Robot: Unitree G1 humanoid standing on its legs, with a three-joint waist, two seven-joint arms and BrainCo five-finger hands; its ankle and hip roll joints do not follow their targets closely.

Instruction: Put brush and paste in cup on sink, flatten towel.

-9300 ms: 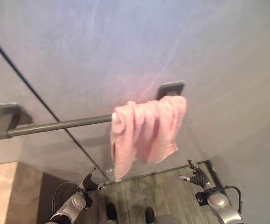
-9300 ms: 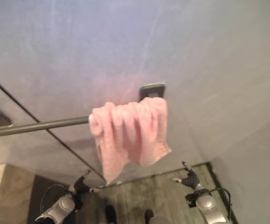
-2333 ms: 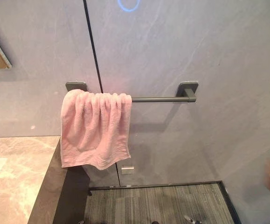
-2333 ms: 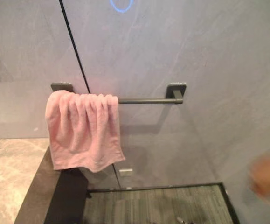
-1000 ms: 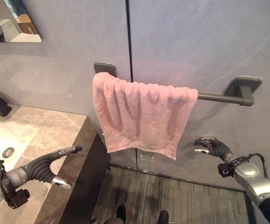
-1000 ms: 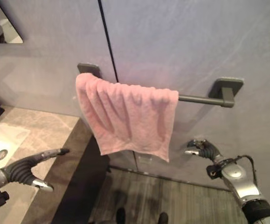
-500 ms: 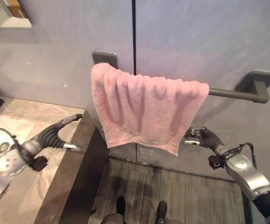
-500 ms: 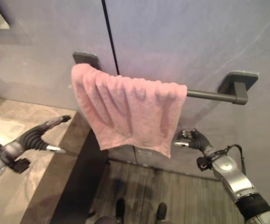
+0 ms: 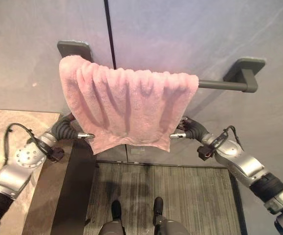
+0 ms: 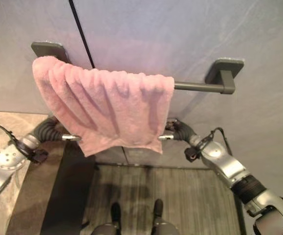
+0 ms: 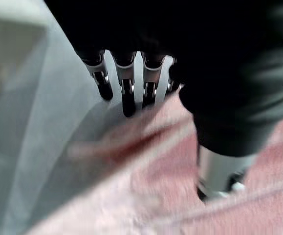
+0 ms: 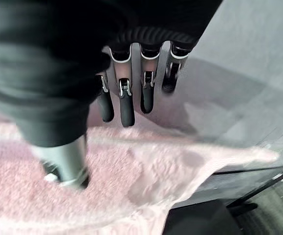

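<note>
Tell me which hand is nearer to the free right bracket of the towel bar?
The right hand. It is below the right bracket, at the towel's lower right corner. The left hand is at the towel's lower left corner, far from it.

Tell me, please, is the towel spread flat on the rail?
Not flat: the towel hangs bunched in vertical folds, covering only part of the rail.

grey wall (image 9: 180, 34) | dark rail (image 9: 222, 85) | striped floor (image 9: 180, 196) | marble counter (image 9: 14, 120)
</note>
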